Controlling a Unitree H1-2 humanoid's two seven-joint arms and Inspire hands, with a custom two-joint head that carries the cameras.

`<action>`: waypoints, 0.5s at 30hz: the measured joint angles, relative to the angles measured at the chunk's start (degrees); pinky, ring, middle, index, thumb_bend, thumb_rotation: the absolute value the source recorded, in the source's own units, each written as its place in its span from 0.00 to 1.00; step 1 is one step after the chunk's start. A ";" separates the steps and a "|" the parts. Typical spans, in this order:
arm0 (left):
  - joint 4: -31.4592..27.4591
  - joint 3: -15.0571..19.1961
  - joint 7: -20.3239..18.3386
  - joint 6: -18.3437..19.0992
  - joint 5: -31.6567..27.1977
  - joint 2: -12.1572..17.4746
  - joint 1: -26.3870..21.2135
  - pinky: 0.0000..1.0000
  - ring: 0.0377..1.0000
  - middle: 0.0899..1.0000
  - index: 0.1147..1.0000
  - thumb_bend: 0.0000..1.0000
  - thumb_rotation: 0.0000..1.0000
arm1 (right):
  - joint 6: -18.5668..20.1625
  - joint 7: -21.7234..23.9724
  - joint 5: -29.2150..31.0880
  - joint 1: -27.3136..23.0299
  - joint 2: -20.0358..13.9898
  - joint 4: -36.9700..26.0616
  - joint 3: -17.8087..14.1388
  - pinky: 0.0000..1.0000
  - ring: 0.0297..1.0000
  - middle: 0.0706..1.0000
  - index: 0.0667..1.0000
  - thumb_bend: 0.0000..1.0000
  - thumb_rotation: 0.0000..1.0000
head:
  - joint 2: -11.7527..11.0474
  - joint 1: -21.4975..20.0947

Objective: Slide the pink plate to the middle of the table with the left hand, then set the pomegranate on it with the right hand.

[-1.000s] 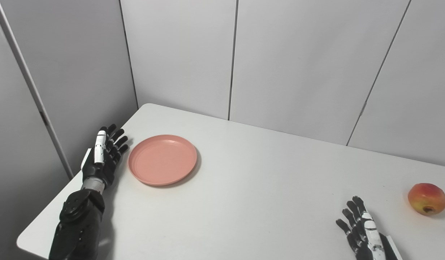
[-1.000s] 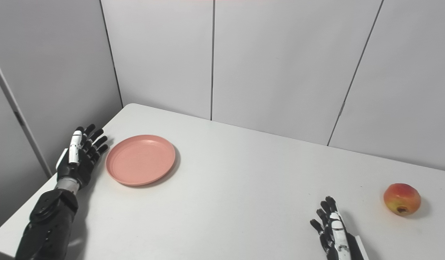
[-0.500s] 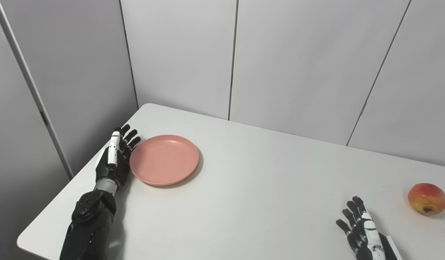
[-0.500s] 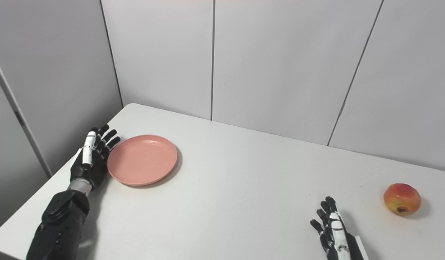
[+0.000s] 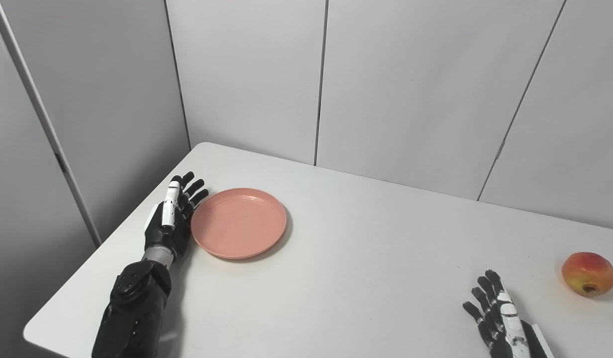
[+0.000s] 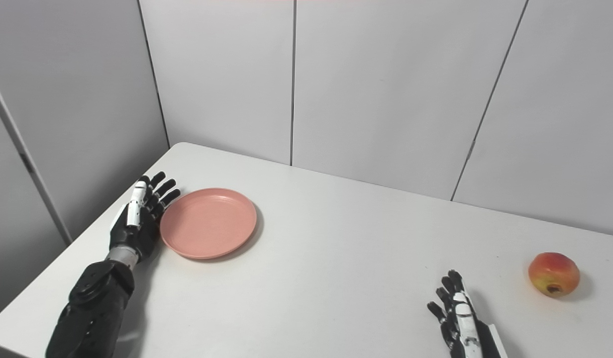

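On the left part of the white rectangular worktop: one round, shallow pink plastic plate, lying flat, its inside bare. It sits toward the far left corner, left of the worktop's middle.

Against the plate's left rim: the black-and-white left hand, set edge-on with fingers straight, slightly fanned and pointing away from the robot. It grips nothing; the palm side touches the plate's edge. Its black forearm enters from the lower left.

Near the right edge of the worktop: one round red-and-yellow pomegranate, resting on the surface, its dark calyx end facing the camera. It is well apart from the plate.

At the bottom right of the view: the right hand, fingers spread and extended, holding nothing, near the pomegranate but not touching it.

Behind the worktop: plain grey wall panels with dark vertical seams.
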 measured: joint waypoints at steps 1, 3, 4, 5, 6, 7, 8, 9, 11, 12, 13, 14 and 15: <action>-0.09 -0.26 -0.02 0.04 0.00 -0.17 -0.03 0.91 0.90 0.90 0.90 0.37 1.00 | 0.00 -0.01 -0.01 0.00 0.01 0.00 0.00 1.00 1.00 1.00 1.00 0.11 1.00 | 0.09 -0.17; -0.12 -1.14 -0.15 0.05 0.05 -0.29 -0.14 0.90 0.90 0.90 0.90 0.37 1.00 | 0.00 -0.02 -0.05 0.00 0.05 0.00 0.02 1.00 1.00 1.00 1.00 0.11 1.00 | 0.18 -0.26; -0.16 -1.51 -0.15 0.05 0.15 -0.33 -0.19 0.90 0.90 0.90 0.89 0.37 1.00 | 0.00 -0.05 -0.10 0.00 0.07 -0.01 0.03 1.00 1.00 1.00 1.00 0.11 1.00 | 0.18 -0.26; -0.20 -1.75 -0.14 0.07 0.39 -0.40 -0.25 0.89 0.89 0.89 0.89 0.37 1.00 | 0.00 -0.11 -0.13 0.00 0.09 -0.01 0.03 1.00 1.00 1.00 1.00 0.11 1.00 | 0.18 -0.44; -0.20 -1.88 -0.10 0.12 0.44 -0.50 -0.32 0.89 0.89 0.89 0.89 0.37 1.00 | 0.00 -0.15 -0.13 0.00 0.11 -0.01 0.03 1.00 1.00 1.00 1.00 0.11 1.00 | 0.26 -0.61; -0.20 -1.89 -0.09 0.16 0.41 -0.58 -0.38 0.89 0.89 0.89 0.88 0.37 1.00 | 0.00 -0.16 -0.13 0.00 0.12 -0.01 0.03 1.00 1.00 1.00 1.00 0.11 1.00 | 0.26 -0.62; -0.20 -1.85 -0.09 0.22 0.28 -0.73 -0.46 0.90 0.89 0.89 0.88 0.36 1.00 | 0.00 -0.16 -0.14 0.00 0.12 -0.01 0.04 1.00 1.00 1.00 1.00 0.11 1.00 | 0.35 -0.79; -0.20 -1.87 -0.11 0.23 0.10 -1.00 -0.52 0.90 0.90 0.89 0.88 0.36 1.00 | 0.00 -0.16 -0.18 0.00 0.12 -0.01 0.05 1.00 1.00 1.00 1.00 0.11 1.00 | 0.35 -0.79; -0.23 -1.87 -0.12 0.21 -0.07 -1.57 -0.53 0.90 0.90 0.90 0.89 0.37 1.00 | 0.00 -0.16 -0.25 0.00 0.12 -0.01 0.06 1.00 1.00 1.00 1.00 0.11 1.00 | 0.44 -0.97; -0.35 -2.04 -0.16 0.21 -0.07 -1.78 -0.54 0.90 0.90 0.90 0.89 0.37 1.00 | -0.01 -0.16 -0.28 0.00 0.12 -0.01 0.06 1.00 1.00 1.00 1.00 0.11 1.00 | 0.44 -0.97; -0.43 -2.22 -0.26 0.21 -0.06 -1.99 -0.56 0.91 0.90 0.90 0.89 0.37 1.00 | -0.01 -0.16 -0.30 0.00 0.14 0.00 0.06 1.00 1.00 1.00 1.00 0.11 1.00 | 0.53 -1.14; -0.51 -2.43 -0.28 0.21 -0.05 -2.20 -0.60 0.91 0.91 0.90 0.90 0.38 1.00 | -0.02 -0.16 -0.34 0.00 0.18 0.00 0.06 1.00 1.00 1.00 1.00 0.11 1.00 | 0.61 -1.23; -0.57 -2.65 -0.30 0.21 -0.03 -2.31 -0.62 0.90 0.90 0.90 0.89 0.38 1.00 | -0.03 -0.17 -0.40 0.00 0.23 0.00 0.07 1.00 1.00 1.00 1.00 0.11 1.00 | 0.70 -1.23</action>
